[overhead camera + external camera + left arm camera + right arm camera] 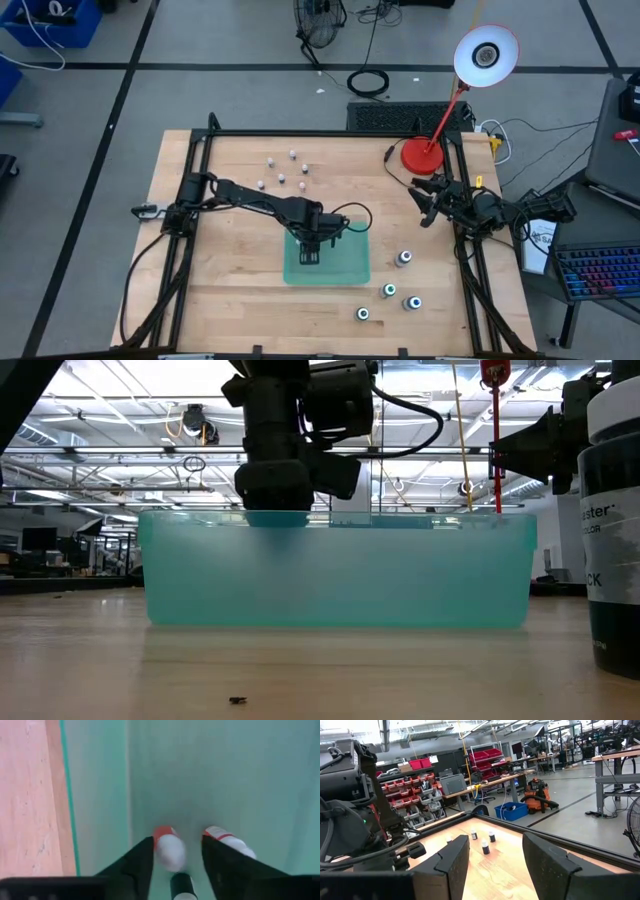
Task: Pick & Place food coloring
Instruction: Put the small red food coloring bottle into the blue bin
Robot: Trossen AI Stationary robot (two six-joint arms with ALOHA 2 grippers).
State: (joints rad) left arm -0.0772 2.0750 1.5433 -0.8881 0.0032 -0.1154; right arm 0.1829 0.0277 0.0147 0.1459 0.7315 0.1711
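Black-bodied bottle [612, 530] nearest low camera, at table's front right. Left gripper [176, 865] lowered inside green tray [350, 262], fingers apart, white red-banded bottle [169, 851] between them, second one [227, 840] just beside. Small bottles [283, 169] clustered near table's far edge. Right gripper [495, 860] open, raised near right edge.

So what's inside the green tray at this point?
The left gripper is lowered into the green tray, open, with small white bottles lying on the floor by its fingers. The arm covers part of the tray from above, so no full count.
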